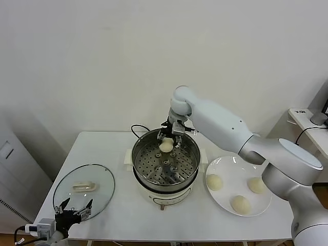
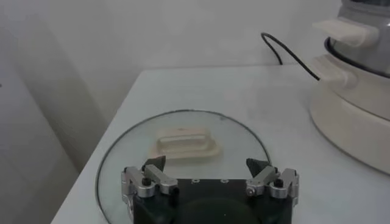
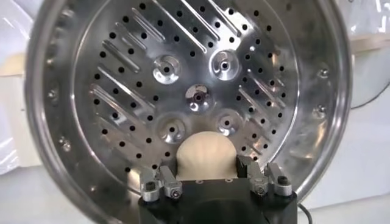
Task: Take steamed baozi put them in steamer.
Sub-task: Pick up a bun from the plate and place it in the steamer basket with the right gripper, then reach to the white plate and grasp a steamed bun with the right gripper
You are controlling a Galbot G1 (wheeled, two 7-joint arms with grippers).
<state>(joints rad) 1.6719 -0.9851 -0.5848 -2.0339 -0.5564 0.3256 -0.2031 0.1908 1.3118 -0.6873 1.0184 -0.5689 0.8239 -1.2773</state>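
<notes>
My right gripper (image 1: 167, 139) hangs over the far rim of the steamer (image 1: 141, 148), shut on a cream-white baozi (image 1: 165, 146). In the right wrist view that baozi (image 3: 206, 155) sits between the two fingers above the steamer's perforated steel floor (image 3: 122, 79). No bun lies on that floor. Three more baozi rest on the white plate (image 1: 230, 169) to the right of the steamer: one at the left (image 1: 214, 182), one at the right (image 1: 255, 185), one at the front (image 1: 240, 204). My left gripper (image 1: 75, 206) is parked open at the table's front left, over the glass lid (image 2: 183, 131).
The round glass lid (image 1: 77, 179) with its cream handle (image 1: 84, 186) lies flat at the front left of the table. A black cord (image 1: 137, 129) runs from behind the steamer's cream-white base (image 1: 165, 197). The table's front edge is close to the lid and the plate.
</notes>
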